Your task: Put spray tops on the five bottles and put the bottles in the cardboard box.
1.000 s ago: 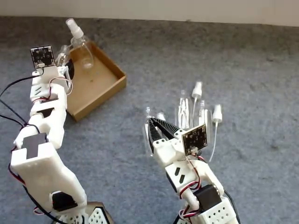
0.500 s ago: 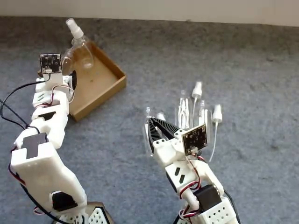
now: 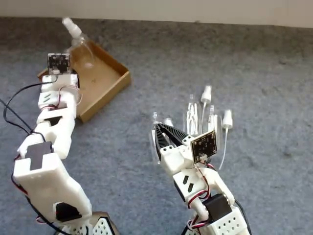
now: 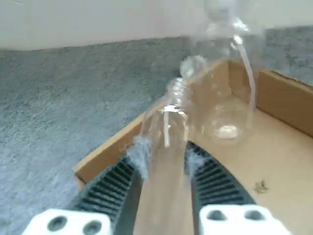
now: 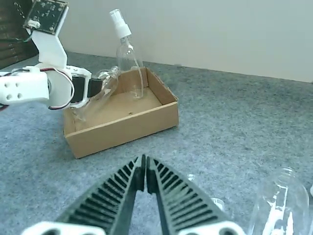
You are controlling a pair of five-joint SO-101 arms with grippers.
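Left gripper (image 4: 167, 155): clenched on a bottle (image 4: 171, 115) with an open neck, tilted over the box's left edge.
Box (image 3: 107, 97): far-left part of the carpet (image 3: 254, 68).
Capped bottle (image 3: 80, 48): upright in the box's far corner.
Right gripper (image 5: 145, 170): jaws pressed together, grasping nothing, over mid-carpet.
Loose bottles (image 3: 192, 116): on the carpet just beyond the right gripper.
Spray tops (image 3: 227, 120): beside the loose bottles.

I can read nothing here: no words, numbers or signs. The cardboard box (image 5: 122, 132) shows plain brown walls to me.
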